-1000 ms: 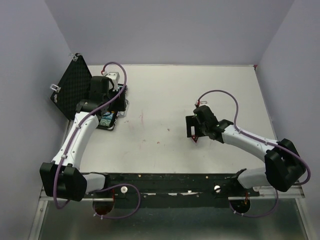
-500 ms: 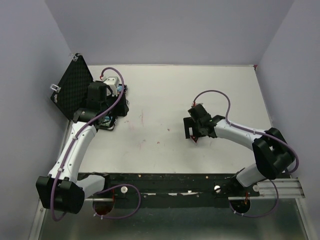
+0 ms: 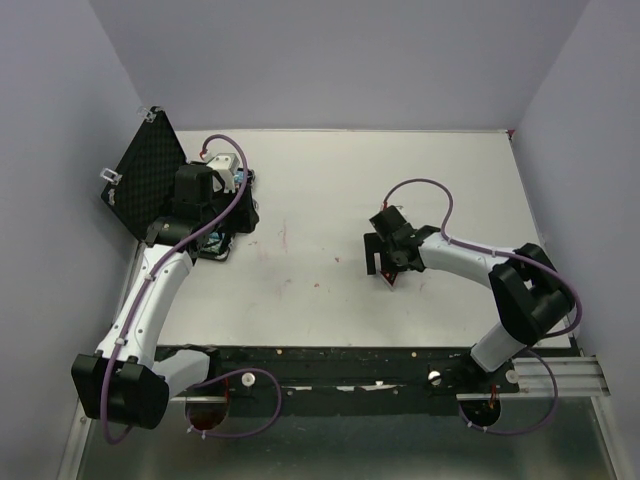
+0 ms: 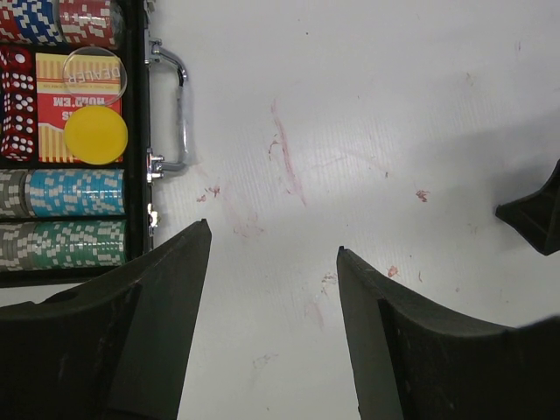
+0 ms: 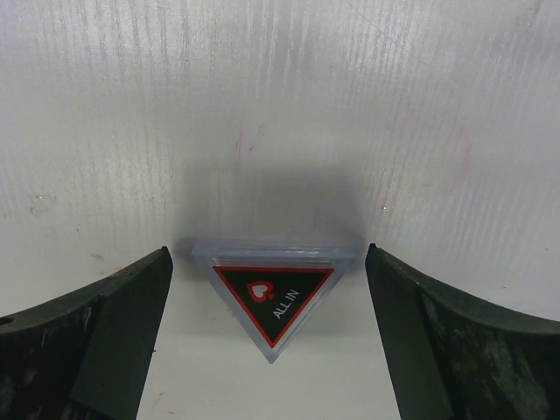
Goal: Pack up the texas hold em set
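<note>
The right gripper (image 5: 267,262) hangs wide open and empty over the triangular token (image 5: 273,302) lying flat on the tabletop (image 5: 280,87), well apart from the case (image 4: 136,188). The left gripper (image 4: 273,249), open and empty, hovers beside that case. Closing on slanted edges could squirt the token away.

I am watching the whole table (image 3: 400,180) from high behind my arms (image 3: 150,290), while both wrist cameras are staring down, close, at patches of it between my fingers (image 4: 131,341).
</note>
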